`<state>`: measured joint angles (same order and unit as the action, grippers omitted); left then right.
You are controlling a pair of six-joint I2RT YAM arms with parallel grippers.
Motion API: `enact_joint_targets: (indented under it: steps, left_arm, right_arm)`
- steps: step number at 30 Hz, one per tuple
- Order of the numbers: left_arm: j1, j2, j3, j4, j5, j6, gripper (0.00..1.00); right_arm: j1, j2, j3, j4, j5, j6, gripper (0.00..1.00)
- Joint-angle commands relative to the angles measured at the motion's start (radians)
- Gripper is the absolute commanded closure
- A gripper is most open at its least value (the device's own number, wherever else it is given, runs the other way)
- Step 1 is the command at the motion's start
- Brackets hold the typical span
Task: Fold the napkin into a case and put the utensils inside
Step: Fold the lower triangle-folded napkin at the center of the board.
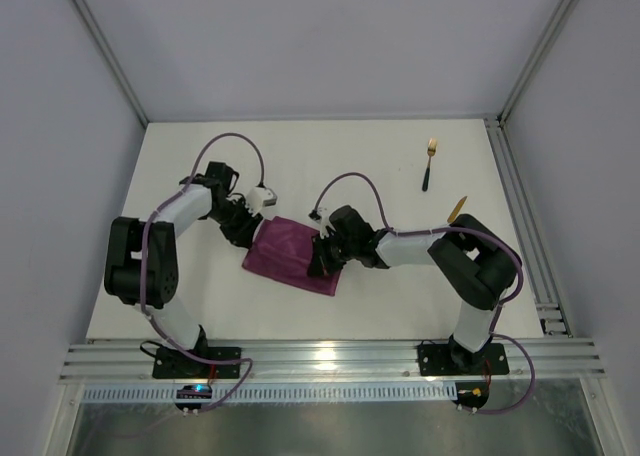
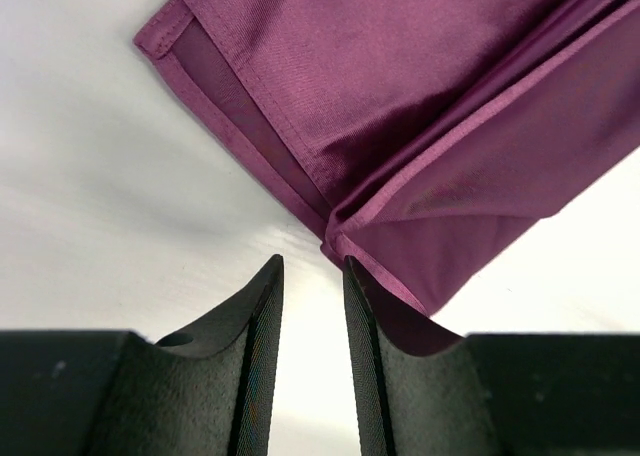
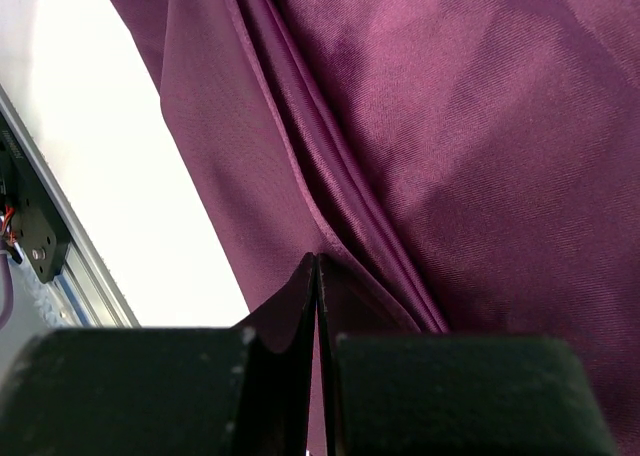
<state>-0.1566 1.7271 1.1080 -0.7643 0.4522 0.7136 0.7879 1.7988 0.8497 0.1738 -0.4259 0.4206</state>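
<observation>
Nearest to me, on the near side of the napkin [image 1: 290,255], the metal rail [image 1: 330,357] runs along the edge of the white table [image 1: 300,166] where my two bases are bolted. The napkin itself lies about mid-table. It is a magenta-purple cloth folded over into a rough oblong of several layers, and it sits askew, with its left end farther from me than its right. My right gripper [image 3: 316,259] rests at the napkin's right end, low over the cloth. Its jaws are pressed tight together, and folds of fabric run up to and around their tips. I cannot tell whether a layer is caught between them. My left gripper [image 2: 312,261] is at the napkin's left end, down near the table. Its jaws stand a narrow slit apart with bare table showing through the gap. A folded corner of the napkin lies just ahead of that gap, and one hem drapes against the outer side of the right jaw. Nothing sits between the jaws. Off to the right of the napkin and a little beyond it, the gold blade of the knife [image 1: 457,209] pokes out from behind my right arm. Farther still from the napkin, up and to the right, the fork [image 1: 429,164] lies alone on the table, gold tines pointing away from me and dark handle toward me.
</observation>
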Motion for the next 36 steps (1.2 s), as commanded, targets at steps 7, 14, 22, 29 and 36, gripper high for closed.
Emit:
enact_joint_targets:
  steps: [7,14,22,29,36]
  left_arm:
    - [-0.014,-0.261,-0.008,-0.050,0.032,-0.075,0.73]
    - [-0.095,-0.157,-0.071,-0.018,0.072,-0.078,0.77]
    - [-0.095,0.011,-0.028,0.075,0.048,-0.143,0.78]
    - [-0.095,0.088,-0.025,0.080,0.034,-0.152,0.80]
    - [-0.095,0.072,-0.043,0.094,0.036,-0.154,0.80]
  right_arm:
    - [-0.010,0.005,0.045,-0.028,0.015,-0.020,0.96]
    - [-0.015,-0.019,0.043,-0.013,0.013,0.003,0.96]
    - [-0.029,-0.046,0.031,-0.007,0.013,0.017,0.96]
    - [-0.078,-0.093,-0.083,0.052,0.018,0.056,0.96]
    - [-0.144,-0.176,-0.213,0.062,0.050,0.084,0.96]
